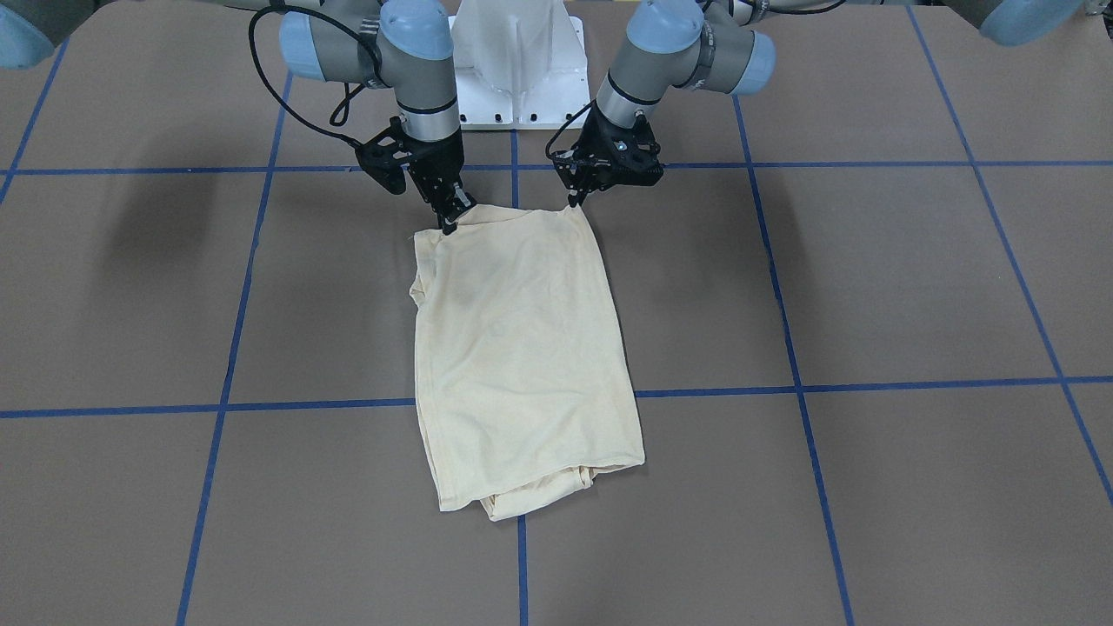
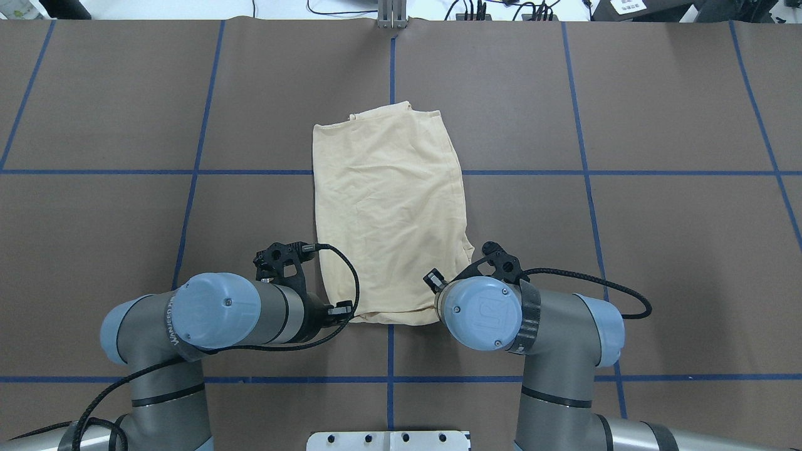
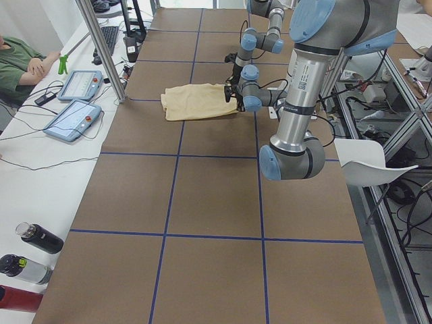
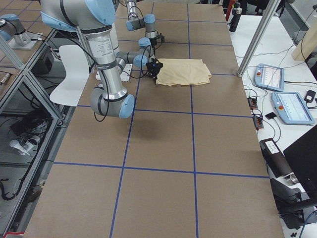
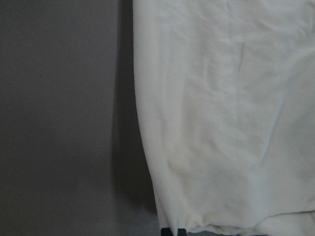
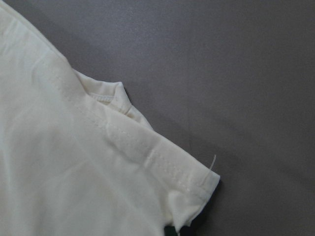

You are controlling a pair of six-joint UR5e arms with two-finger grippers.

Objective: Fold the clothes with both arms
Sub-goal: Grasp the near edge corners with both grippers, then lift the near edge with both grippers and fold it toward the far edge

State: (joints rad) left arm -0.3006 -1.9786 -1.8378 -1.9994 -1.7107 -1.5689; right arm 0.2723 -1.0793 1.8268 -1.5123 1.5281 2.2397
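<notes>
The cream T-shirt (image 1: 522,348) lies as a long folded panel in the middle of the desk (image 1: 869,278), its two robot-side corners clamped by the left claw (image 1: 576,202) and right claw (image 1: 450,217), presumably to carry that edge to the far end.

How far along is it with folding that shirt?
Partway. The T-shirt already lies as a narrow strip, with no sleeves sticking out. Now the left gripper and right gripper appear to pinch its two corners nearest the robot. Left to do, probably: carry that edge over to the far end, folding it shorter.
</notes>
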